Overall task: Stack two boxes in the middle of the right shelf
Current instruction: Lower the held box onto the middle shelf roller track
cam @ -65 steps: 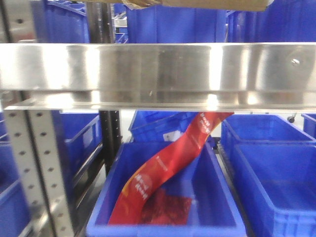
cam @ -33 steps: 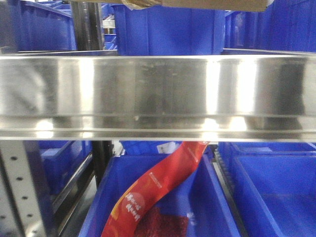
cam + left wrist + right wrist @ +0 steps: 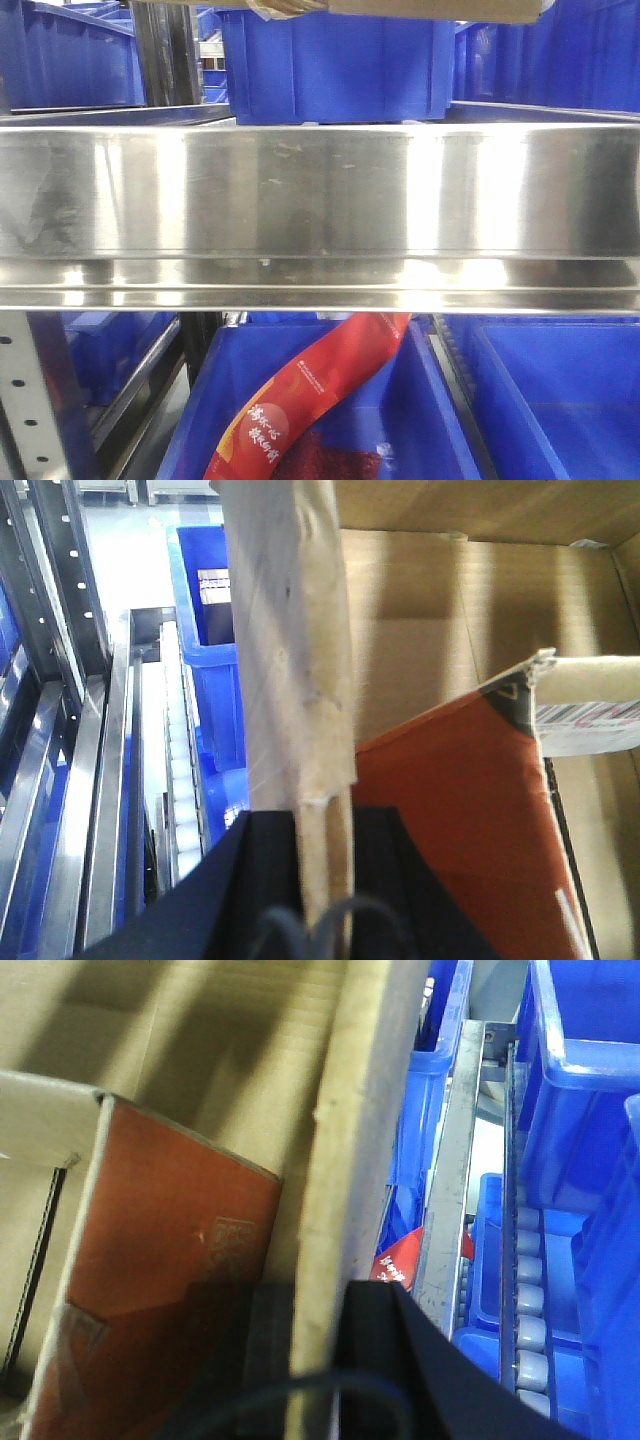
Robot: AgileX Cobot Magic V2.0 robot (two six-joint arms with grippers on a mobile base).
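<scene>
Warehouse aisle crowded with blue bins (image 3: 340, 60), near view filled by the mirror-bright front rail of the shelf (image 3: 320, 200). Higher in that view, at the top edge, only the underside of the box (image 3: 440, 8). Likely light yet bulky, stiff corrugated walls prone to bowing; best pinched on opposite walls. Left gripper (image 3: 325, 880) closed on the left wall, right gripper (image 3: 320, 1360) on the right wall, red-brown carton (image 3: 460, 810) lying inside.

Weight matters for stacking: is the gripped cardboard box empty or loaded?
Loaded: both wrist views look into the open cardboard box, where an orange-red carton sits inside.
</scene>
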